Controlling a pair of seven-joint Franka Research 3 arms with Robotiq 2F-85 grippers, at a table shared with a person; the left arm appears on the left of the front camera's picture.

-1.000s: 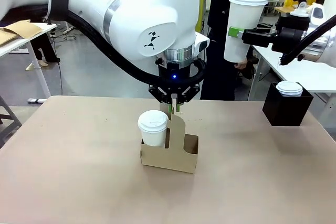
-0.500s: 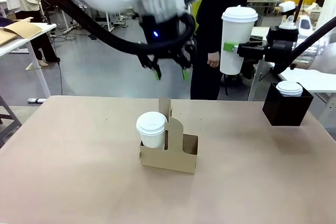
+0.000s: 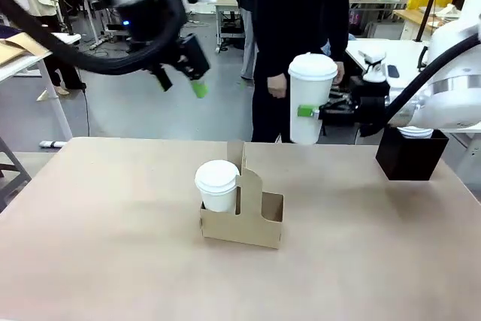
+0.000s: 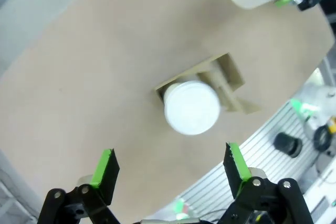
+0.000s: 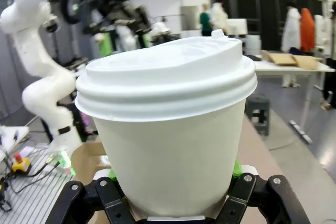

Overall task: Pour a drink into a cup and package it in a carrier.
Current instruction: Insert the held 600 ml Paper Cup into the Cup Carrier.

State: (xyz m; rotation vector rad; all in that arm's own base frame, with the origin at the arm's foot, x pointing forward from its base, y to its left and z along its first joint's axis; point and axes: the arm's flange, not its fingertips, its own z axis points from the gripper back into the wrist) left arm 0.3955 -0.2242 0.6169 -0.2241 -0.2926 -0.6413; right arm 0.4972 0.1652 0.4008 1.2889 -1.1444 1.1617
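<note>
The brown cardboard carrier [image 3: 259,219] stands mid-table, with a white lidded cup [image 3: 217,183] in its left hole. High above the table's left my left gripper [image 3: 180,71] hangs open and holds nothing. From above, the carrier [image 4: 228,77] and its cup [image 4: 191,107] lie beyond the left gripper [image 4: 169,165]. My right gripper [image 3: 307,112] is shut on a second lidded cup [image 3: 310,99], held upright in the air, right of and behind the carrier. That cup [image 5: 170,124] sits between the right gripper's [image 5: 172,177] fingers. The drink is hidden under the lids.
A black open-topped box [image 3: 409,157] with white lids [image 3: 415,132] in it stands at the table's right edge. A person in dark clothes [image 3: 301,28] stands at the far side, behind the held cup. The table's near half is bare.
My left gripper let go of the carrier's handle, opened, rose and swung to the upper left. My right gripper brought its cup leftward and lower, closer to the carrier.
</note>
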